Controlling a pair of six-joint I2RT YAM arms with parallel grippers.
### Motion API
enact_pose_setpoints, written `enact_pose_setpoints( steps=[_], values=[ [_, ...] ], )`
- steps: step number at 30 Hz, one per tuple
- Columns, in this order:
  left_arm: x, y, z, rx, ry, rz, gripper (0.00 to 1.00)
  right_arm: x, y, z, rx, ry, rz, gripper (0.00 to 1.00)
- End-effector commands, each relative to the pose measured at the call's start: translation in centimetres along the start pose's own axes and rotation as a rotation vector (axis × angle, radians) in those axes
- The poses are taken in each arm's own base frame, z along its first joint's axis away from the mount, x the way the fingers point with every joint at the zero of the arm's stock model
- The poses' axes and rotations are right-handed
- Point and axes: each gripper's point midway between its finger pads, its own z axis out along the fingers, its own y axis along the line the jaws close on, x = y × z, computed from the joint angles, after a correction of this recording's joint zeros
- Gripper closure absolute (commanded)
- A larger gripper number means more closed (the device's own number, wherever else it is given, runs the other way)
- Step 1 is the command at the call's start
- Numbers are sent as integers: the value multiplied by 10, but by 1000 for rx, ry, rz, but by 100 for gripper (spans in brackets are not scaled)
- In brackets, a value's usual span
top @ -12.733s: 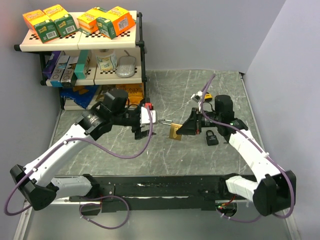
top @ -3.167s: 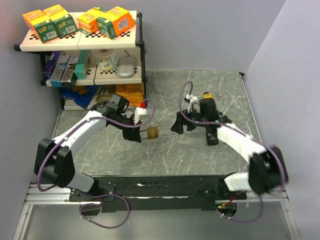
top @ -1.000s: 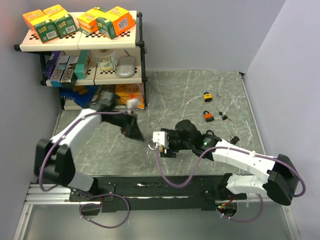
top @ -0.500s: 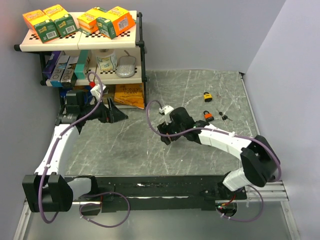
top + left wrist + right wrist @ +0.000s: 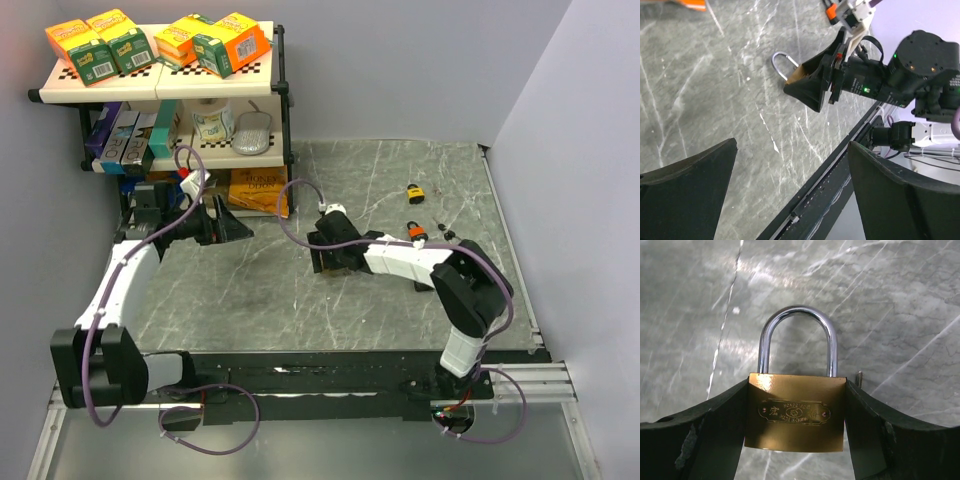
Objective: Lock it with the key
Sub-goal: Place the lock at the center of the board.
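**Right wrist view: brass padlock (image 5: 796, 412) clamped in right pincer (image 5: 797, 385)**

Found the padlock's gold body pinched at its two narrow sides between both fingers (image 5: 705, 440), engraved face up. Noted steel shackle (image 5: 797, 340) seated in the body at both legs and pointing away from the wrist across the grey veined desk (image 5: 900, 300). Recorded a thin metal sliver (image 5: 859, 376) at the body's upper right corner; could not identify it. Could not establish from that view any contact between padlock and desk.

Confirmed the grip from left wrist view: shackle projecting out of the black fingers, low over the desk. Found left pincer (image 5: 792, 145) released, fingers spread wide, hovering above the desk and well apart from the padlock.

Placed, in top external view, right pincer near the desk's middle and left pincer toward the left, just in front of the shelf unit (image 5: 160, 85) and beside an orange pack (image 5: 255, 190). Logged yellow-and-black padlock (image 5: 414, 192) and orange-and-black padlock (image 5: 417, 232) lying to the right of the clamped one, with small dark keys (image 5: 447, 236) just beside the orange-and-black one. Saw neither pincer touching the keys.
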Motion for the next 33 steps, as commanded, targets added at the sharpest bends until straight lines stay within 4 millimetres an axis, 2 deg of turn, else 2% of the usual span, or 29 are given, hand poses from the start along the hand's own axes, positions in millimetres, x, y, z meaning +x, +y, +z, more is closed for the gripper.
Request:
enact_pose_setpoints(
  steps=[1, 10, 12, 14, 19, 20, 22, 23, 28, 29, 31, 33],
  values=[
    [-21, -5, 1, 43, -22, 29, 4, -40, 10, 5, 57, -117, 105, 92],
    [-26, 1, 3, 54, -5, 41, 4, -11, 14, 29, 108, -25, 147, 84],
    [-26, 3, 2, 48, -5, 41, 4, -5, 17, 32, 114, -7, 150, 77],
    [-26, 3, 0, 48, -10, 45, 4, 2, 20, 32, 111, 14, 158, 68],
    [-24, 3, -2, 47, -18, 51, 4, 11, 29, 23, 84, 21, 164, 52],
    [-24, 3, -3, 47, -19, 57, 4, 10, 30, 20, 78, 13, 166, 43],
    [-23, 1, -4, 46, -23, 60, 4, 12, 34, 17, 69, 11, 169, 34],
    [-22, 1, -5, 45, -24, 61, 4, 12, 35, 15, 64, 8, 167, 23],
    [-20, 3, -7, 18, -14, 63, 4, 2, 40, 10, 63, -23, 144, 5],
    [-16, 4, -8, 11, -2, 61, 4, -5, 42, 5, 55, -40, 146, 1],
    [-18, 2, -10, 6, -4, 73, 4, -14, 42, 0, 54, -65, 130, 1],
    [-18, -2, -13, 7, 1, 82, 4, -33, 45, -14, 30, -118, 117, 0]
  ],
)
